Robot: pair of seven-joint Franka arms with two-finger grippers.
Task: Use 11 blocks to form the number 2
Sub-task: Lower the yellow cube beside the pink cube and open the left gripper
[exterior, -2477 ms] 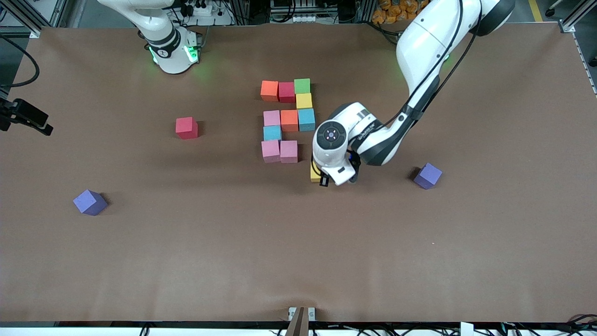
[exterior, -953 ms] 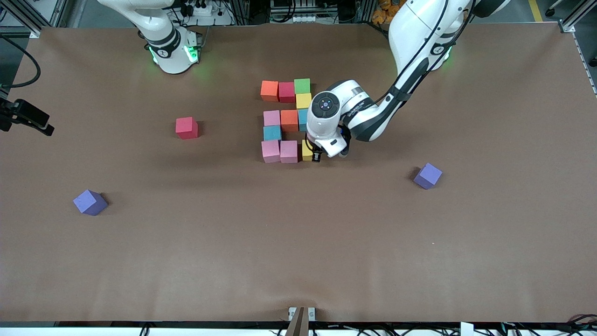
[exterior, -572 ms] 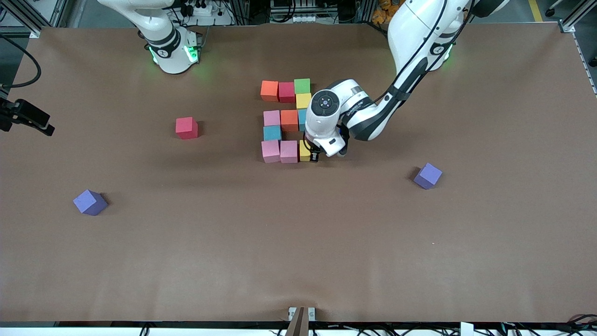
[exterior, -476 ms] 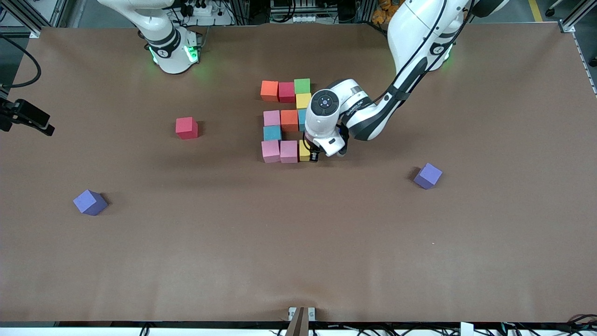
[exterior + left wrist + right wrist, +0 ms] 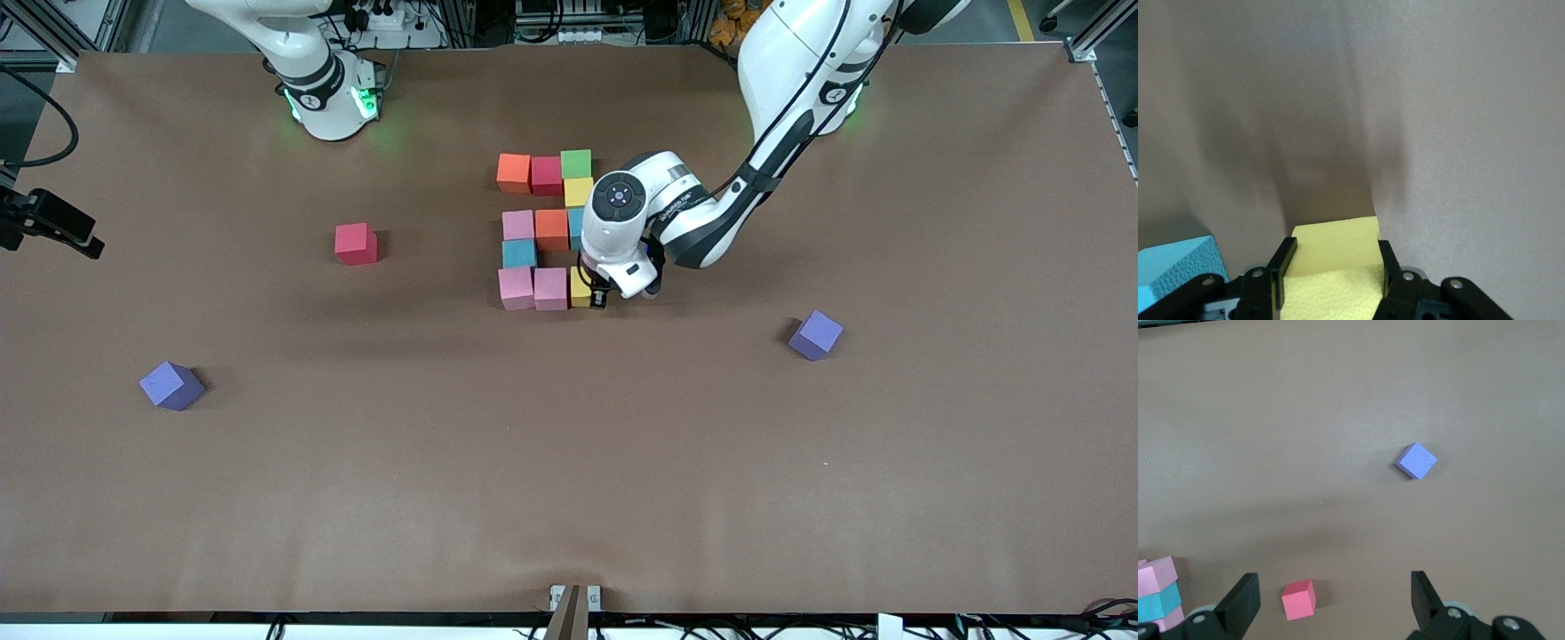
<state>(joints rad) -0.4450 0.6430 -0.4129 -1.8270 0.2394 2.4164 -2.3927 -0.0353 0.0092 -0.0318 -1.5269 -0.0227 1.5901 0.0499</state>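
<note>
you've got a brown table [image 5: 569, 462] carrying a tight cluster of coloured blocks [image 5: 551, 229] mid-table, rows touching. a lone red cube [image 5: 356, 243] sits apart toward the right arm's end. one purple cube [image 5: 172, 385] lies nearer the camera at that end, another purple cube [image 5: 815, 334] toward the left arm's end.

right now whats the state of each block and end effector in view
left end effector: shut on yellow block, set beside the pink blocks at the figure's nearest row
right end effector: open, empty, up over the table, waiting
figure of blocks: eleven placed and touching
red block: loose, alone
two purple blocks: loose, turned askew
</note>
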